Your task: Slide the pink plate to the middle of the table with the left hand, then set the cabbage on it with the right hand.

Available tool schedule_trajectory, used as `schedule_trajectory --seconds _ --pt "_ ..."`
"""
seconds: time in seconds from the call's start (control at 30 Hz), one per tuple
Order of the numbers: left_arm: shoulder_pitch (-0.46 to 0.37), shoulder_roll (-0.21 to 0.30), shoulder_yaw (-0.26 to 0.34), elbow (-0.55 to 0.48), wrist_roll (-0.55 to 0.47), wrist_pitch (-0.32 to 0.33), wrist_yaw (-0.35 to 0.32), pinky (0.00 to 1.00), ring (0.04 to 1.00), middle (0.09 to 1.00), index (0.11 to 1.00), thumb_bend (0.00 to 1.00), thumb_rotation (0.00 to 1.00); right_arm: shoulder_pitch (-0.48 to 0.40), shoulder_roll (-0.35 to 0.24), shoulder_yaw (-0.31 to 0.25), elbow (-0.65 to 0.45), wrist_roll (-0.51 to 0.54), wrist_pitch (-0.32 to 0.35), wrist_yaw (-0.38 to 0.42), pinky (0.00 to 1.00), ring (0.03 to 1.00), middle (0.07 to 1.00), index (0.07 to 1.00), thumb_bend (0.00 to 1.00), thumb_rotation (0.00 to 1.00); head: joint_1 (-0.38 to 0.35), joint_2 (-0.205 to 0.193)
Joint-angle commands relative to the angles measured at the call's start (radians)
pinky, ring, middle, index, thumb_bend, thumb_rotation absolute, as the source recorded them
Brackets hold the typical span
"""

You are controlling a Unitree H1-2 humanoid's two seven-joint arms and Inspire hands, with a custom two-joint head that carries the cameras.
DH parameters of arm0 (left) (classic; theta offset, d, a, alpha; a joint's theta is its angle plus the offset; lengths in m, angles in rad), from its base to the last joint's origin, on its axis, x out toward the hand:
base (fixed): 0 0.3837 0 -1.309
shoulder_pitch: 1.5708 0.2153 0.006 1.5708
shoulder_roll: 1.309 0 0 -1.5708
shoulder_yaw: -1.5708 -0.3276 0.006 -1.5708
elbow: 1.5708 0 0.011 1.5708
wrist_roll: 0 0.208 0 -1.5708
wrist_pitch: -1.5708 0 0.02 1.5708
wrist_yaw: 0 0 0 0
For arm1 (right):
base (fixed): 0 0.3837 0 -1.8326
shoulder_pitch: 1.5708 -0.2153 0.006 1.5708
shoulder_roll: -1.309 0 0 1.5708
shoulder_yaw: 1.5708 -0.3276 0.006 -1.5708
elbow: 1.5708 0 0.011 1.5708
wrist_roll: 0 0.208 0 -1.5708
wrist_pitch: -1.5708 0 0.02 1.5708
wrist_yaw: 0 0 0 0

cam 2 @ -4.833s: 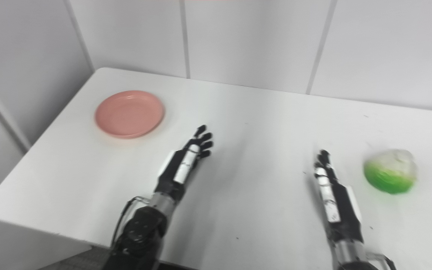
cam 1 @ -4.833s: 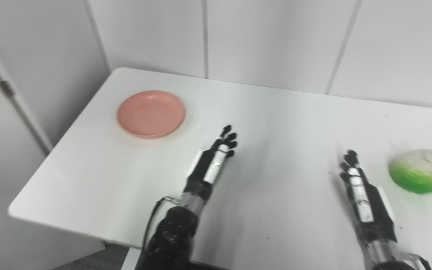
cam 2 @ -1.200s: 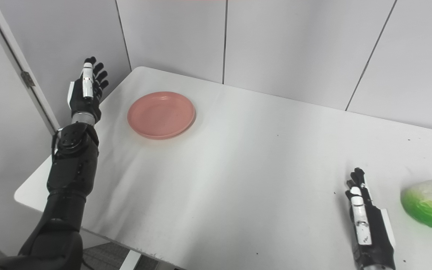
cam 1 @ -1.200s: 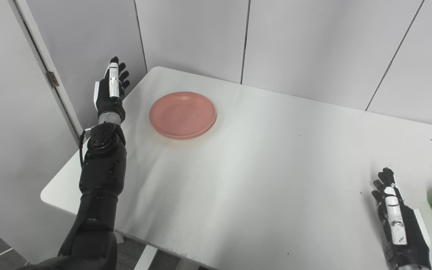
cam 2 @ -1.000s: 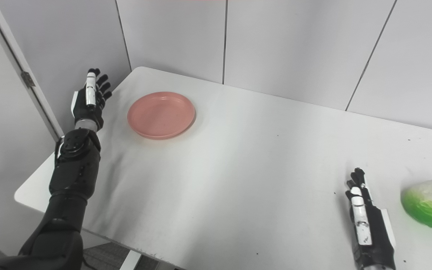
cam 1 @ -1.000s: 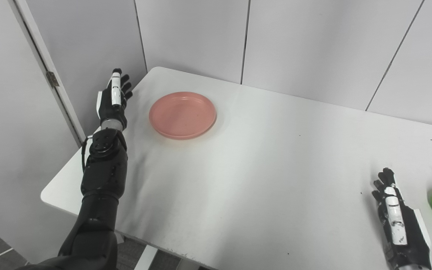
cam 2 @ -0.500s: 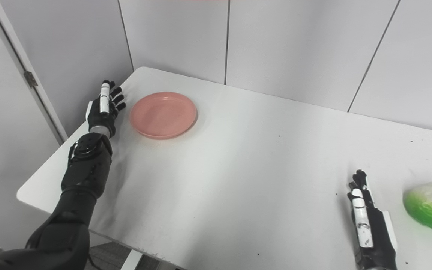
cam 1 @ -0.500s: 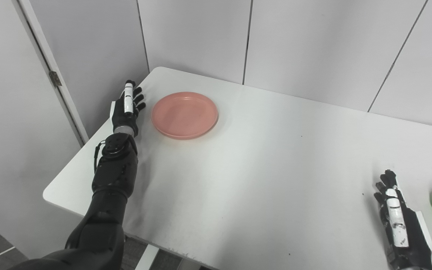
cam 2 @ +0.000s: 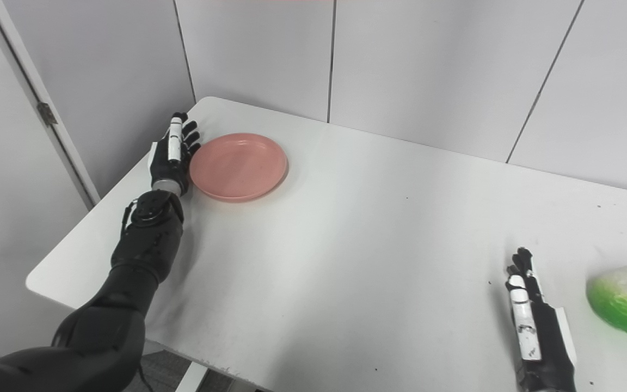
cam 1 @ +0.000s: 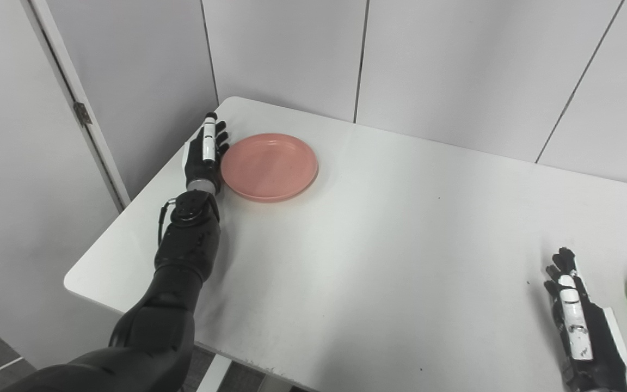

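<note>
The left hand stands flat and empty, fingers straight, against the outer edge of the plate, ready to push it inward. The right hand, flat and empty too, waits beside the cabbage.

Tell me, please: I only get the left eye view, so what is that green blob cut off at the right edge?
Observer: The right eye view shows nearly all of it. It is a cabbage, a rounded dome, bright green low down and pale white across the top.
Operator: Is it on a dish or something?
Observer: No. In the right eye view it sits straight on the white table, with nothing under it.
</note>
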Motion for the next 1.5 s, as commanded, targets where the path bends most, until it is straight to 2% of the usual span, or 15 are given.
schedule_trajectory --seconds 0.0,0.2,0.37,0.63,0.8,1.1,1.23,1.33,1.47 --pt "0.01 -0.047 -0.031 -0.018 -0.003 0.047 -0.044 0.89 0.905 0.9 0.888 0.4 1.0 -0.004 0.004 -0.002 -0.013 0.008 0.002 0.001 1.0 0.998 1.0 1.0 0.22 1.0 -0.002 0.001" --pt "0.045 -0.073 -0.075 -0.091 0.009 0.073 -0.057 0.89 0.895 0.891 0.887 0.41 1.0 -0.003 0.006 0.002 -0.018 0.001 0.019 -0.001 1.0 0.997 1.0 1.0 0.24 1.0 -0.026 0.013" --pt "0.074 -0.106 -0.112 -0.178 0.016 0.126 -0.056 0.88 0.886 0.882 0.876 0.39 1.0 -0.001 0.01 0.004 -0.026 -0.002 0.035 -0.003 1.0 0.995 1.0 1.0 0.28 1.0 -0.053 0.028" --pt "0.104 -0.146 -0.169 -0.282 0.014 0.191 -0.078 0.89 0.892 0.889 0.88 0.4 1.0 -0.002 0.02 0.01 -0.024 -0.005 0.032 -0.004 1.0 0.994 0.996 1.0 0.29 1.0 -0.093 0.05" --pt "0.112 -0.172 -0.205 -0.322 0.025 0.229 -0.089 0.87 0.887 0.885 0.875 0.4 1.0 0.0 0.022 0.016 -0.024 -0.012 0.026 -0.007 0.99 0.987 0.994 1.0 0.32 1.0 -0.122 0.062" --pt "0.126 -0.207 -0.27 -0.366 0.054 0.263 -0.117 0.86 0.878 0.879 0.876 0.42 1.0 -0.002 0.028 0.032 -0.029 -0.019 0.037 -0.008 0.98 0.99 1.0 1.0 0.31 1.0 -0.164 0.08" --pt "0.146 -0.246 -0.287 -0.419 0.026 0.298 -0.145 0.87 0.892 0.897 0.894 0.42 1.0 -0.003 0.031 0.04 -0.028 -0.029 0.03 -0.014 0.97 0.982 1.0 1.0 0.3 1.0 -0.184 0.088" --pt "0.158 -0.269 -0.298 -0.45 0.034 0.322 -0.149 0.86 0.886 0.897 0.89 0.41 1.0 -0.005 0.035 0.044 -0.028 -0.029 0.037 -0.018 0.97 0.982 1.0 1.0 0.34 1.0 -0.197 0.094" --pt "0.183 -0.303 -0.329 -0.494 0.045 0.339 -0.16 0.87 0.893 0.9 0.891 0.4 1.0 -0.006 0.042 0.052 -0.036 -0.045 0.054 -0.033 0.96 0.978 0.991 1.0 0.33 1.0 -0.22 0.104"
